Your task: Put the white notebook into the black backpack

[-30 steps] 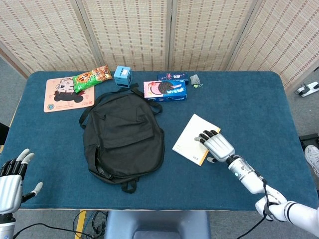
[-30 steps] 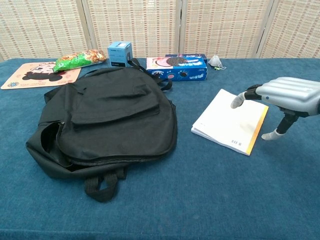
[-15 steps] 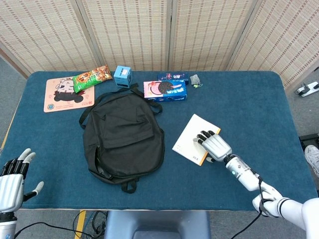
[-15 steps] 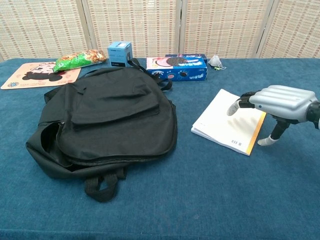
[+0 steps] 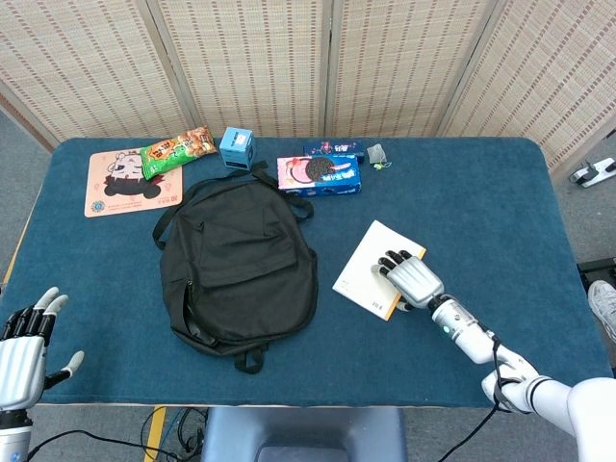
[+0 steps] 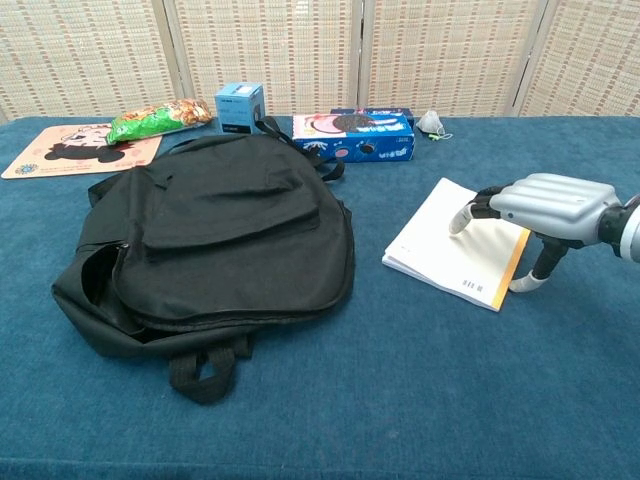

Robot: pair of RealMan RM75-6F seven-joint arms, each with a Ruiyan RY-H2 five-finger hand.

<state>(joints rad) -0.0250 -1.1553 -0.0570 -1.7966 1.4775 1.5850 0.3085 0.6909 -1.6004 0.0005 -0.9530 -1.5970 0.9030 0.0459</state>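
Note:
The white notebook (image 5: 369,264) (image 6: 448,250) lies flat on the blue table, right of the black backpack (image 5: 240,260) (image 6: 210,230). The backpack lies flat, and whether its zipper is open cannot be told. My right hand (image 5: 412,277) (image 6: 551,204) hovers over the notebook's right, orange-edged side. Its fingers reach over the cover and its thumb points down beside the edge; it holds nothing. My left hand (image 5: 21,346) is off the table's near left corner, fingers apart and empty, seen only in the head view.
Along the back stand a cartoon mat (image 5: 115,183), a green snack bag (image 5: 176,147), a small blue box (image 5: 237,146), a cookie box (image 5: 319,174) (image 6: 352,136) and a small grey pouch (image 5: 375,152). A woven screen closes off the rear.
My right hand has slid a little left and lower, further over the notebook's edge, with the thumb now next to it. The left hand has barely moved. The notebook and backpack have not moved.

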